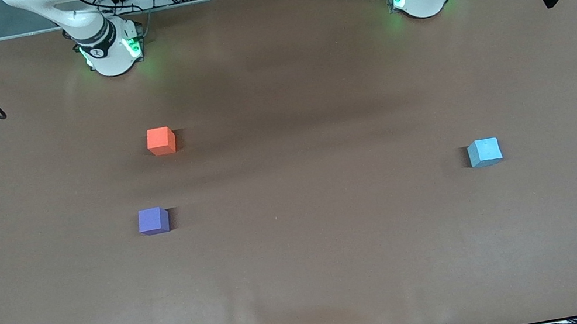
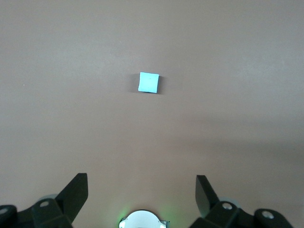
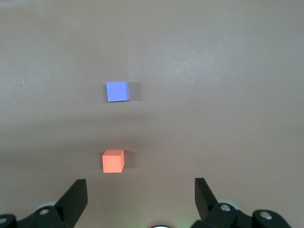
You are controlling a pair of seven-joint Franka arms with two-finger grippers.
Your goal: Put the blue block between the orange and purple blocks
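Item 1, blue block (image 1: 484,152): a small sky-blue cube resting flat on the brown worktop (image 1: 328,250), at the left arm's end, well apart from the other two cubes and about as near the front camera as the purple one. Nothing touches it.

Item 2, orange block (image 1: 161,140) and purple block (image 1: 153,220): both at the right arm's end, the purple nearer the front camera, the orange farther. I see a bare strip of worktop between them, which I judge wide enough for one more cube.

Item 3, left pincer (image 2: 141,190): raised high over the worktop, jaws spread wide, holding nothing. In my left wrist view the blue block sits centred between the fingertips, straight out ahead and below.

Item 4, right pincer (image 3: 140,192): also raised, jaws wide, empty, waiting over the orange and purple blocks.

Note: I judge the left arm the nearer one to the blue block, so the pick falls to it; a cube has no long axis to favour, though its faces look slightly turned against the jaws
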